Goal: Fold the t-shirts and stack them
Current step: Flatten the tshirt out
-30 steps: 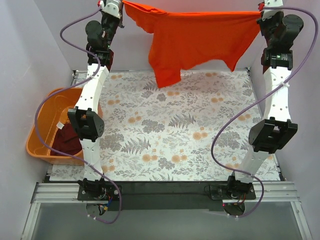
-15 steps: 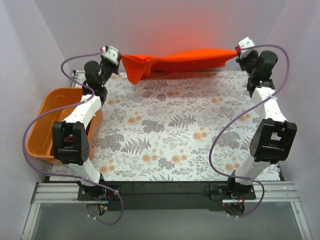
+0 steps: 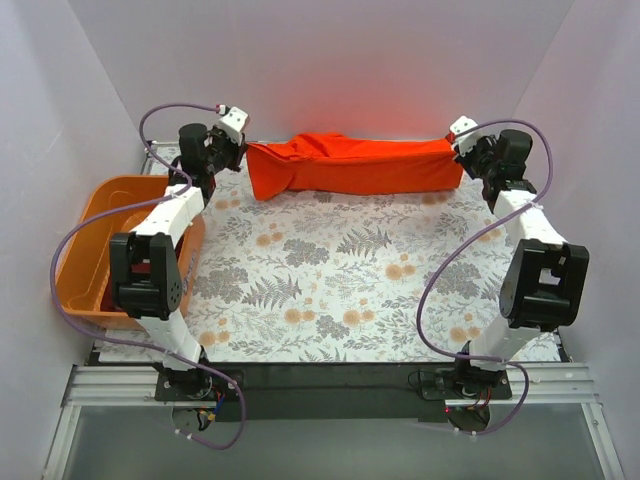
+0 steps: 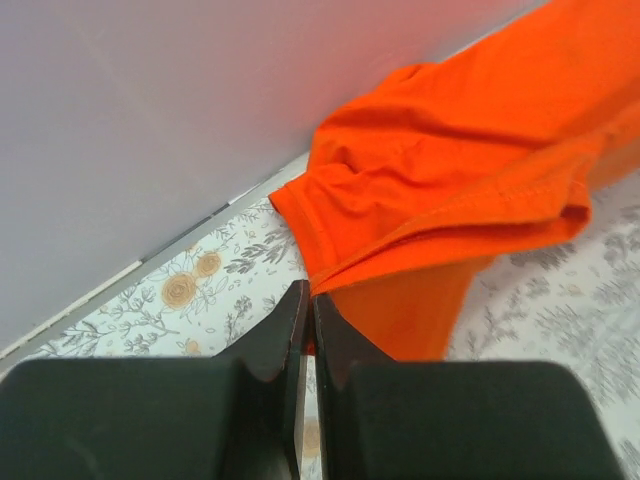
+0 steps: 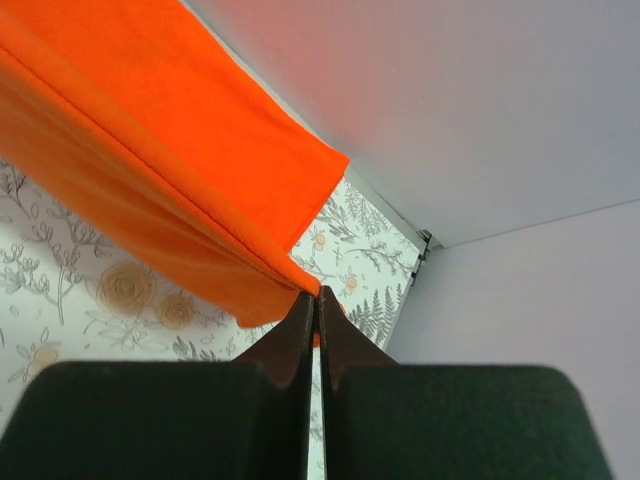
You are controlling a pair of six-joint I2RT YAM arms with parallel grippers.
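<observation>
Pinching both ends — my left gripper (image 4: 305,300) is clamped on one end of the orange-red t-shirt (image 3: 350,165) and my right gripper (image 5: 316,298) on the other, jaws tight with cloth between them. The shirt hangs in a long band between the two claws, above the floral table cover (image 3: 340,280). I judge this the lay-down before the first fold; next it wants drawing toward the bases to flatten. Just beyond both claws stands the back wall (image 3: 340,70) — no room there. Left of the left claw sits the orange basket (image 3: 80,240); nearward there is room.
</observation>
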